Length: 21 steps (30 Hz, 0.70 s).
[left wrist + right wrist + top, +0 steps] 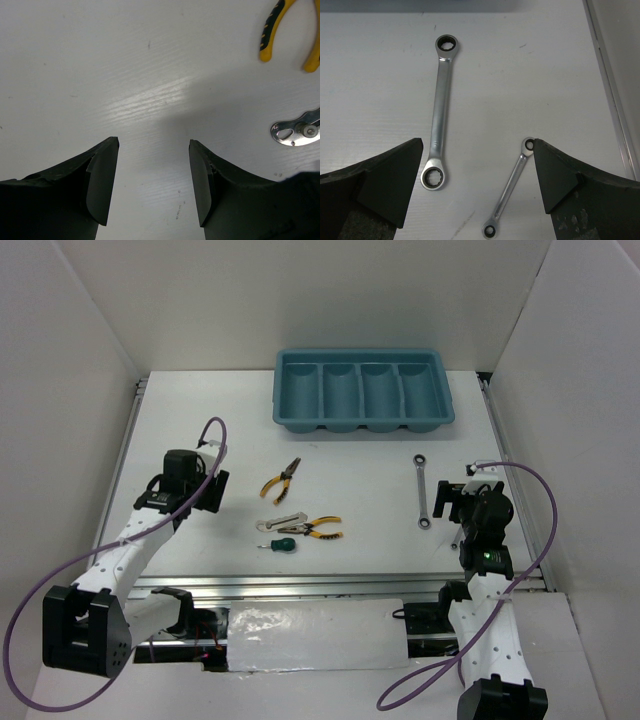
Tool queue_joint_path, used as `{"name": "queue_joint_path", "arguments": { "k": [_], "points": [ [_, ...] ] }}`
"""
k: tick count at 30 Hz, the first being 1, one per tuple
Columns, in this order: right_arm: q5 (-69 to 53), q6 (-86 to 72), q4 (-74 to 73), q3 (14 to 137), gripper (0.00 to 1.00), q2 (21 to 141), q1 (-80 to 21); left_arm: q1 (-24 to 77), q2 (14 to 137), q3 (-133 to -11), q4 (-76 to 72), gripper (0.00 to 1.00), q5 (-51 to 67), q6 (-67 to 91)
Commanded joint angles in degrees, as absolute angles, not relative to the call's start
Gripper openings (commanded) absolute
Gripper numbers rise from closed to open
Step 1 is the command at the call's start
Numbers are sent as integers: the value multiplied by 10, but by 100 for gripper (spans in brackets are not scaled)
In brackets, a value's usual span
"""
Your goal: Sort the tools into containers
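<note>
The teal tray with four oblong compartments stands at the back centre, and nothing shows in them. Yellow-handled pliers lie mid-table; their handles also show in the left wrist view. A second pair of pliers, a silver metal piece and a green-handled screwdriver lie nearer the front. A long silver wrench lies to the right. A smaller wrench lies beside it. My left gripper is open over bare table, left of the pliers. My right gripper is open above both wrenches.
White walls enclose the table on three sides. An aluminium rail runs along the front edge, and another runs along the right edge. Purple cables loop from both arms.
</note>
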<state>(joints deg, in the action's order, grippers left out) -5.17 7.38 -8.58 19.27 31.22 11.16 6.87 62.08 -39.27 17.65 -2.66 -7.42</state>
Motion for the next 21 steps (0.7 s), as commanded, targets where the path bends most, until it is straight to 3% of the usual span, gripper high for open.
{"name": "queue_joint_path", "arguments": {
  "k": [1, 10, 21],
  "points": [
    [-57, 80, -78, 208, 100, 309, 117, 91, 634, -434, 175, 71, -12, -94],
    [-64, 82, -77, 207, 100, 316, 119, 179, 686, -468, 152, 57, -33, -89],
    [-61, 85, -79, 207, 100, 316, 126, 257, 813, -542, 122, 62, -29, -40]
  ]
}}
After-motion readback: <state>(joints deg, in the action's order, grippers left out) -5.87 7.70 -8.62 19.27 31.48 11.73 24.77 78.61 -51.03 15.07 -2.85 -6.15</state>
